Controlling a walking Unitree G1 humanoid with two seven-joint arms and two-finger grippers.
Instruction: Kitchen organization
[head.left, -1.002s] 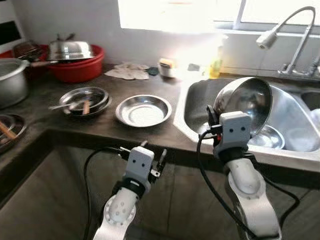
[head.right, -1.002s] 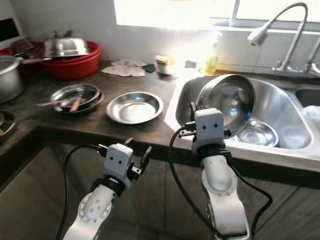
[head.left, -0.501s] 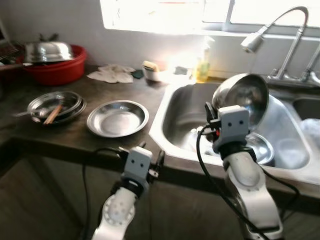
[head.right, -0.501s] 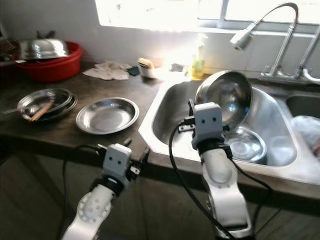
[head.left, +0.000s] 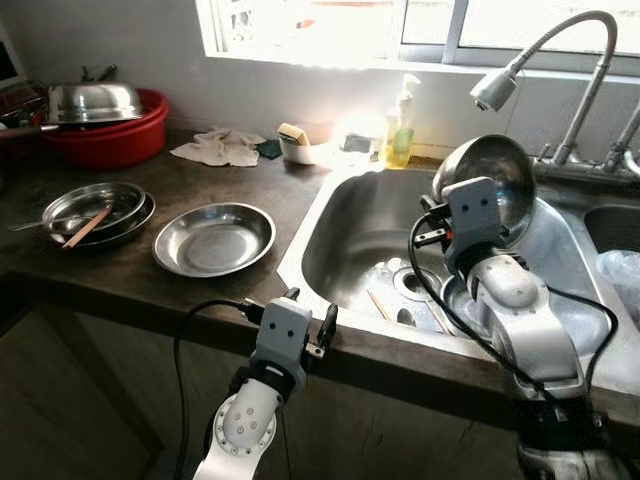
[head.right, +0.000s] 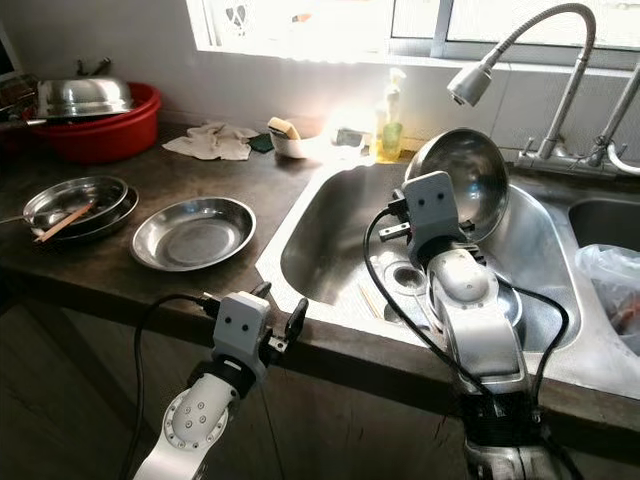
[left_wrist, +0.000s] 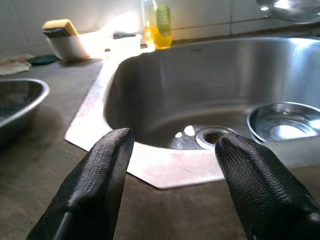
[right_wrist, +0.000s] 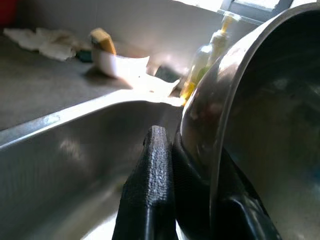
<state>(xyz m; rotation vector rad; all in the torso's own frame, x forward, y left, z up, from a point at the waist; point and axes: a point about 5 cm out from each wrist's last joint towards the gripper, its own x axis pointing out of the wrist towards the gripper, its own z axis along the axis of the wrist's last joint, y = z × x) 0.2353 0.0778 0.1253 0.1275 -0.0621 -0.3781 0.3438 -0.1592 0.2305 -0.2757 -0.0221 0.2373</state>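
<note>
A shiny steel bowl (head.left: 492, 188) is held tilted on its edge above the sink (head.left: 350, 230), its hollow facing the robot, dull reflections inside. The right end effector (right_wrist: 192, 185) is clamped on the bowl's rim, one finger inside and one outside. In the sink, below the held bowl, a smaller steel bowl (left_wrist: 285, 121) sits beside the drain (head.left: 410, 285), with thin sticks (head.left: 378, 305) lying near the drain; what they are cannot be told. The left end effector (left_wrist: 172, 187) hovers at the tabletop (head.left: 140, 280) edge just left of the sink, fingers spread wide, nothing between them. Left of the sink on the tabletop rests an empty steel plate (head.left: 214, 238); further left, stacked plates (head.left: 95, 205) carry a wooden stick and a utensil. Far left of the sink, a red basin (head.left: 110, 135) holds a steel lid. Behind the sink stand a soap bottle (head.left: 400, 128), a small white cup with a sponge (head.left: 293, 144), and a rag (head.left: 220, 149). A plastic bag (head.right: 610, 285) right of the sink is cut off by the frame.
</note>
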